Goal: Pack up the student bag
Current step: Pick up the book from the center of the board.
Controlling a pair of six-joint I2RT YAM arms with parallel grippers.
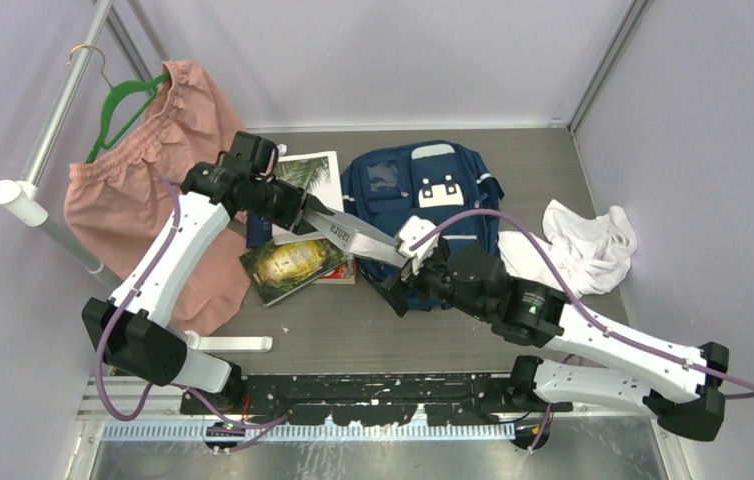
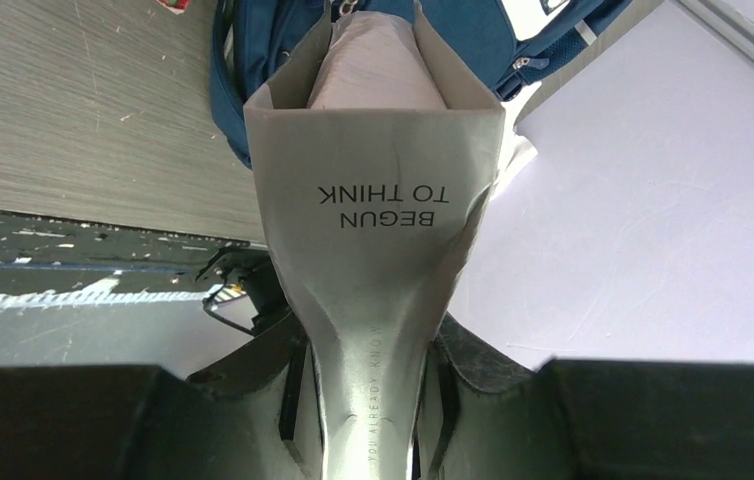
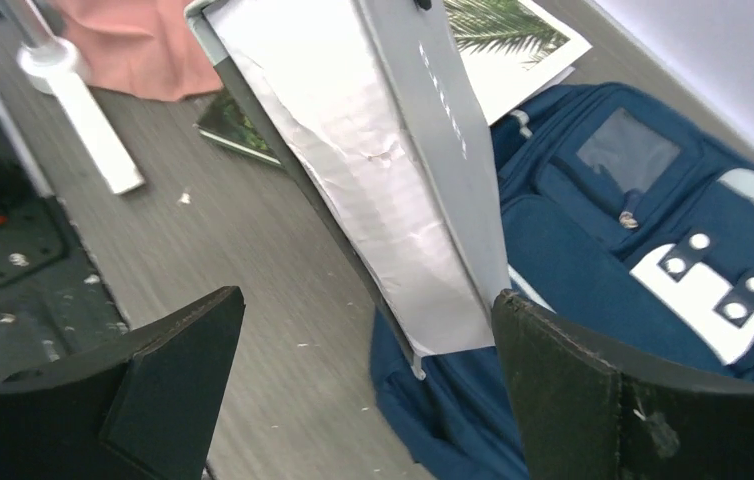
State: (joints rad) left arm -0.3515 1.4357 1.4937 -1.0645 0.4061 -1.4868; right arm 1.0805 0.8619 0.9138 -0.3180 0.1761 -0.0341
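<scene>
Left gripper (image 1: 305, 212): we see it pinching one end of the grey book (image 1: 358, 237), and the cover bends in where it is squeezed
Right gripper (image 1: 408, 270): its fingers are wide apart; the free end of the grey book hangs between them, and it is not squeezed
Student bag (image 1: 433, 190): it lies flat at the back middle of the table (image 1: 353, 330), with the front pocket and white patch facing up
Long way of the book: it runs from the left gripper, down and to the right, to the right gripper
Book and bag: the free end of the book is over the near left corner of the bag
Which way the bag lies: just past the right fingers, to the far side and a bit to the right
Nearer arm: we think the right one, as it sits at the near edge of the bag
Bag mouth: we cannot tell if it is open
Step now: we think the book is being passed or steered to the bag
Next move needs: the right fingers must close on the book's free end before the left gripper lets go
Other things: at least three more books (image 1: 298, 225) on the left, pink shorts (image 1: 143, 190), a white cloth (image 1: 583, 245)
</scene>
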